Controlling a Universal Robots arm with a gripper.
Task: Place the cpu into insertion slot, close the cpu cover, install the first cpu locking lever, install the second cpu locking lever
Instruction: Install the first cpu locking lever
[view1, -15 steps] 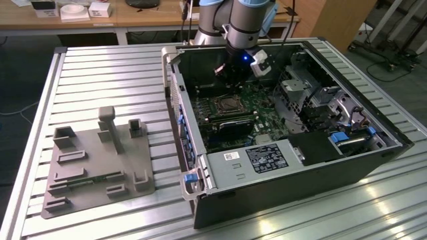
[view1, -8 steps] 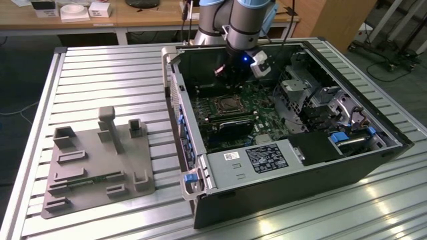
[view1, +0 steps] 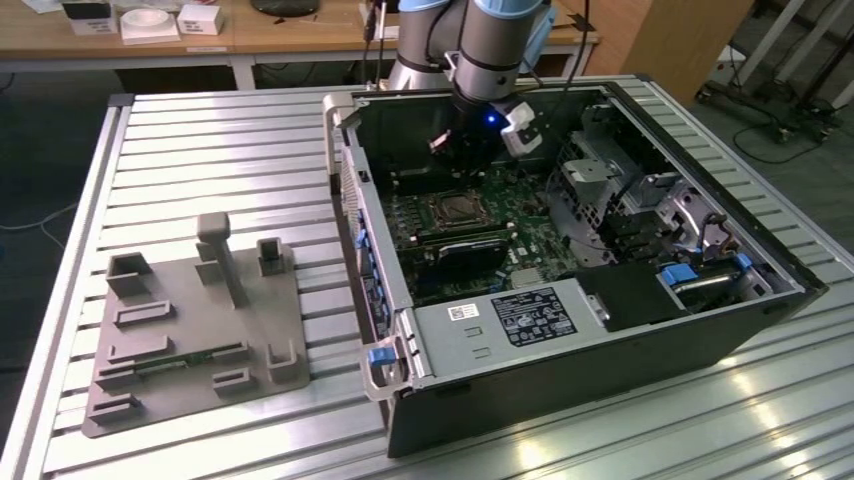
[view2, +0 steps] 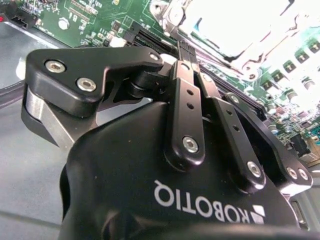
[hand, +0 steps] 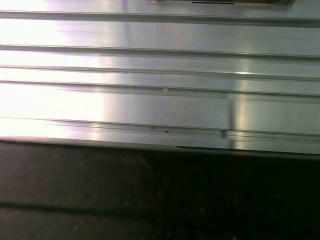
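In the exterior view, one open computer case (view1: 574, 270) lies on its side on a ribbed aluminium table (view1: 214, 150). One arm reaches down into the case from above, and its gripper (view1: 461, 150) hangs over the green circuit board (view1: 514, 215), near the case's far wall. The insertion slot (view1: 454, 212) sits on that board, just below the gripper in this view and apart from it; its silvery rim frames a dark middle, and whether the cpu lies in it or the cpu cover is down cannot be told here. One grey labelled box (view1: 534, 312) lies at the near end of the case. On the exterior view's left, one grey fixture plate (view1: 194, 330) with several upright blocks rests on the table, well apart from the case.

In the second wrist view, the gripper (view2: 186, 47) is seen from behind its black body; its two fingers (view2: 184, 95) lie side by side, pressed together with nothing between them. Beyond the fingertips the insertion slot (view2: 230, 30) shows as a glaring silvery frame on the green board.

In the first wrist view, ribbed aluminium table (hand: 160, 75) slats run across above one dark surface.
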